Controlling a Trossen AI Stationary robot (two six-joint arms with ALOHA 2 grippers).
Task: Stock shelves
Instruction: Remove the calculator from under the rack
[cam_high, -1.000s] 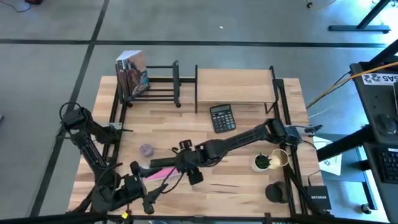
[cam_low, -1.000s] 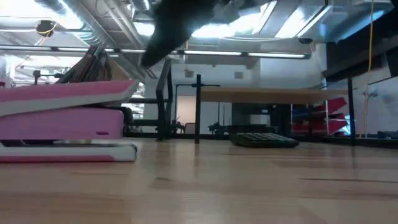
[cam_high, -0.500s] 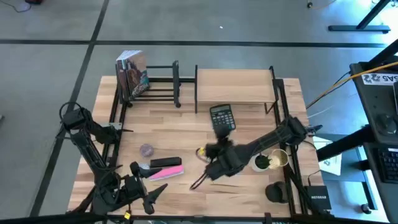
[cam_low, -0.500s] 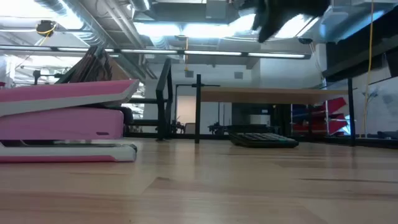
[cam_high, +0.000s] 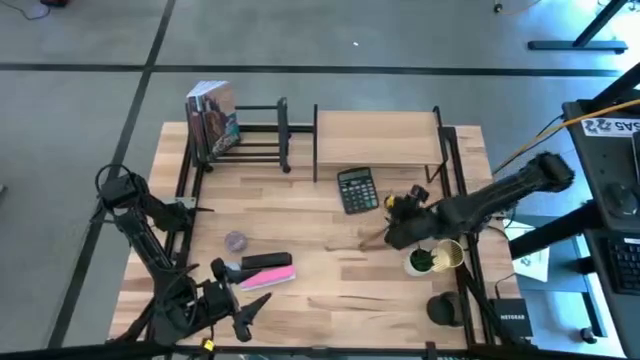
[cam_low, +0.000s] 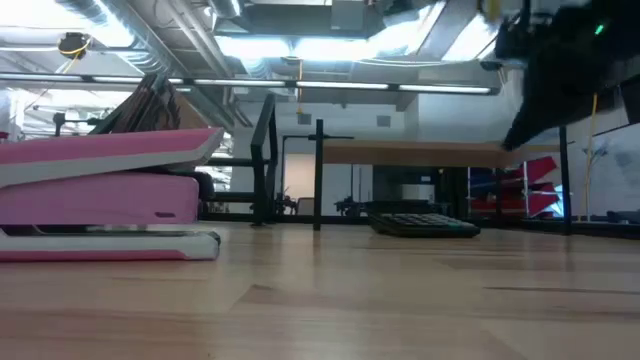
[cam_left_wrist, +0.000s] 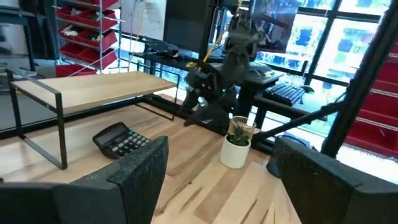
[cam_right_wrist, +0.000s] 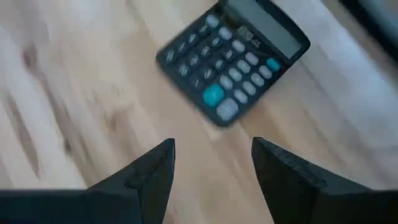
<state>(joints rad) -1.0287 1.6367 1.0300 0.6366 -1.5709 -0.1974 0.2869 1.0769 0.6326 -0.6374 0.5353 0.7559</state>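
Two spread fingers of the empty right hand could nudge the black button calculator, at one o'clock, sideways.

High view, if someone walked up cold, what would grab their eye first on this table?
Probably the right arm stretched in from the table's right edge, its open tool hovering beside the black calculator near the middle. Next, the pink stapler lying near the front left, close to the folded left arm's tool. At the back, books stand in the black rack beside the wooden shelf.
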